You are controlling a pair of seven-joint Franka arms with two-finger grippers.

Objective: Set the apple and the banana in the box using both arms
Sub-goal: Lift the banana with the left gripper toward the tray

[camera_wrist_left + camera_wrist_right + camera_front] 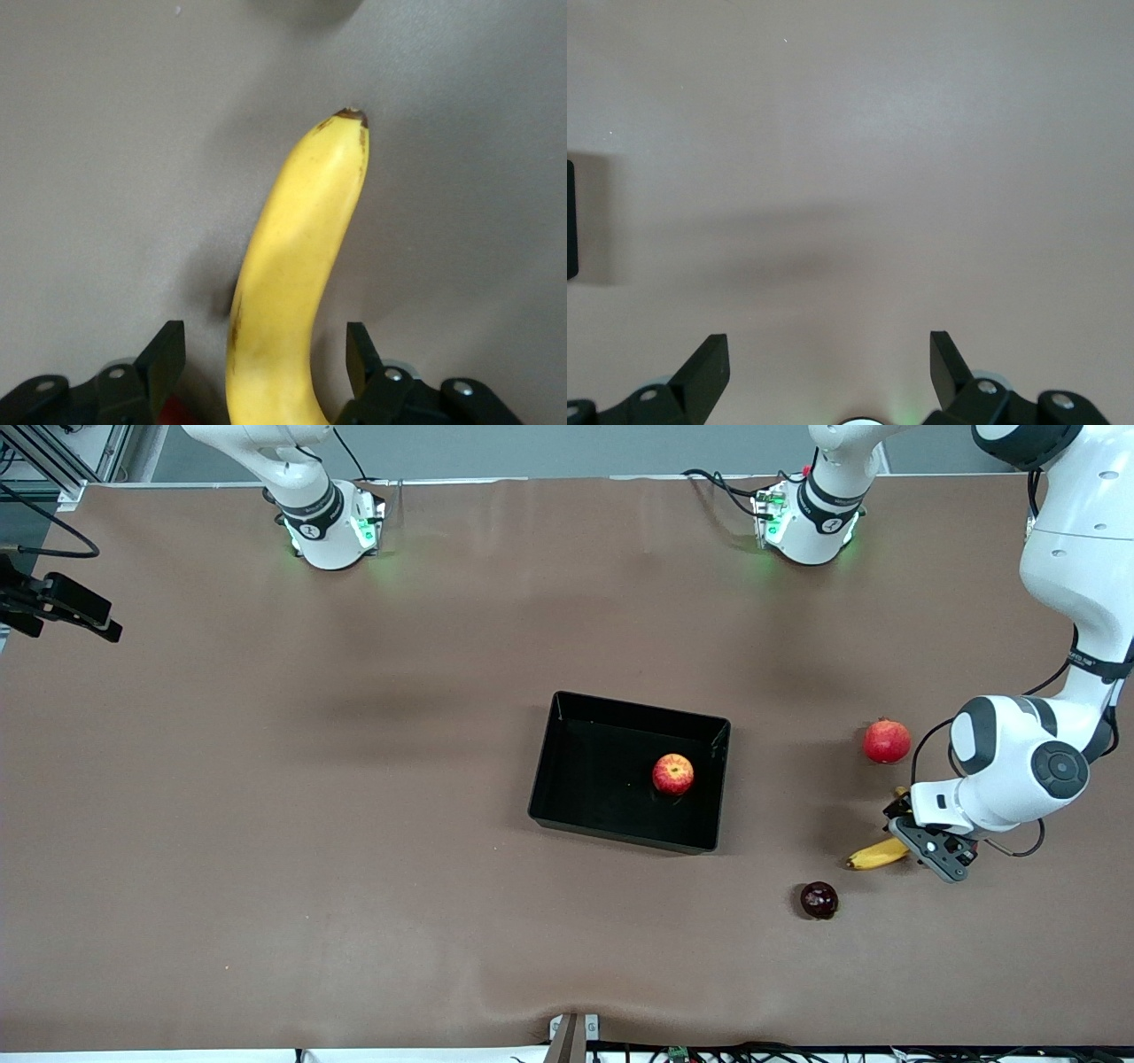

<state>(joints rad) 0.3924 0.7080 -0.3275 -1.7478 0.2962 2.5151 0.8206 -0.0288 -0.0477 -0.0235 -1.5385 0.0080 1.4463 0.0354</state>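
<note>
The red, yellow-speckled apple lies inside the black box at the middle of the table. The yellow banana lies on the table toward the left arm's end, apart from the box. My left gripper is down over the banana's hidden end. In the left wrist view the banana runs between the open fingers of the left gripper, with a gap on each side. My right gripper is open over bare table with nothing between its fingers; it shows at the left edge of the front view.
A plain red fruit with a crown tip sits just farther from the front camera than the banana. A dark round fruit lies nearer to that camera. My right gripper juts in at the right arm's end.
</note>
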